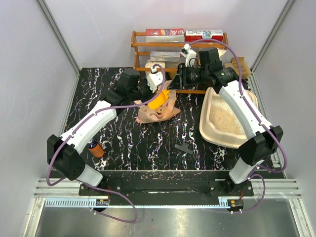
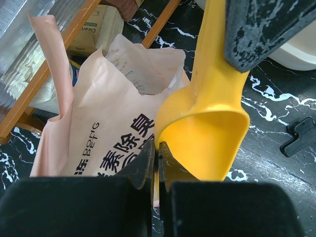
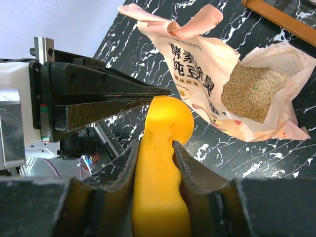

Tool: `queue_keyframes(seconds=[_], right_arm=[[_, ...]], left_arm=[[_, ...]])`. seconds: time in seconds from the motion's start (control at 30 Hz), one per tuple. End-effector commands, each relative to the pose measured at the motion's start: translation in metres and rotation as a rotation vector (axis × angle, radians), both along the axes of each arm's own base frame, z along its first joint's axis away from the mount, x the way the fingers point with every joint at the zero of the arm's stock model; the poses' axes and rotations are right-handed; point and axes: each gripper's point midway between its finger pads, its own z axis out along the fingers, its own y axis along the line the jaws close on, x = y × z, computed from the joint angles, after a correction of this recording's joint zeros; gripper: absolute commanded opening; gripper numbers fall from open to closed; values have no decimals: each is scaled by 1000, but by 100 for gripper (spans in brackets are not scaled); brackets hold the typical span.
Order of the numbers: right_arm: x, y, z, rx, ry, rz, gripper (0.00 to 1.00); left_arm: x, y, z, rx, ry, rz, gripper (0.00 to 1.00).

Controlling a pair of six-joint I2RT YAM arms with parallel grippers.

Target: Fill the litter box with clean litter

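While the right claw [image 3: 155, 148] is clamping its two fingers on the handle of a yellow scoop [image 3: 165, 118], the left claw [image 2: 157, 150] is pinching the thin lip of the scoop's bowl, its fingers pressed together on that edge. The scoop is running lengthwise straight out from the right claw, with the handle in the grip and the bowl at the far end. The bowl is hanging just beside the mouth of a pink paper bag [image 3: 197, 64]. The bag is sitting slumped on the black marbled table [image 1: 123, 143], its top is gaping open, and tan litter [image 3: 252, 91] is showing inside it.

Further out, the litter box [image 1: 219, 140] is sitting on the right side of the table. It is lying to the right of both claws, well apart from the scoop and partly under the right arm. Its long axis is running from the near edge toward the back, with the far end leaning slightly right. Litter is also lying spread over its floor. A black clip [image 1: 184, 147] is lying on the table between the bag and the near corner of the litter box. A wooden shelf [image 3: 281, 17] is standing behind the bag at the back of the table.
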Motion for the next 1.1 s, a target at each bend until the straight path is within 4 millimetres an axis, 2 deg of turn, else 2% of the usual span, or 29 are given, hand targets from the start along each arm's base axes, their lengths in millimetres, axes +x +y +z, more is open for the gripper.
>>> queue_keyframes(seconds=[0.0, 0.07, 0.1, 0.17, 0.2, 0.3, 0.33, 0.4, 0.43, 0.5, 0.53, 0.57, 0.6, 0.63, 0.67, 0.7, 0.9, 1.07], right_arm=[[15, -2, 13, -9, -98, -28, 12], [14, -2, 13, -17, -111, -19, 3], [13, -5, 14, -25, -117, -21, 0], [15, -13, 19, -39, -152, -25, 0], [14, -17, 25, -38, -165, -25, 0], [20, -38, 42, -46, -218, -52, 0], [23, -47, 46, -59, -243, -62, 0], [26, -57, 57, -85, -278, -88, 0], [28, -60, 58, -100, -297, -90, 0], [31, -65, 66, -107, -325, -95, 0], [32, -67, 67, -125, -354, -87, 0], [33, -68, 71, -129, -371, -87, 0], [36, -68, 66, -142, -368, -78, 0], [38, -69, 64, -155, -364, -80, 0], [41, -70, 68, -162, -369, -96, 0], [48, -76, 59, -198, -343, -125, 0], [52, -80, 68, -243, -423, -96, 0], [53, -67, 73, -179, -397, -64, 0]], left_arm=[[6, -13, 40, -77, -85, -24, 0], [8, -13, 40, -77, -85, -13, 0], [9, -12, 42, -76, -88, -5, 7], [8, -9, 52, -79, -112, -13, 30], [2, -8, 58, -74, -114, -39, 46], [-12, 3, 81, -71, -143, -92, 66], [-14, 12, 91, -77, -164, -109, 67], [0, 28, 102, -50, -260, -72, 82], [14, 44, 101, -5, -297, -40, 85], [26, 56, 99, 47, -288, -43, 87], [41, 62, 82, 87, -255, -51, 88], [44, 66, 71, 107, -205, -57, 88], [57, 65, 68, 111, -185, -65, 88], [60, 64, 64, 125, -181, -108, 88], [57, 63, 52, 148, -128, -139, 88], [66, 58, 50, 154, -121, -161, 87], [62, 33, 39, 109, -39, -292, 84], [54, 23, 42, 80, -17, -299, 83]])
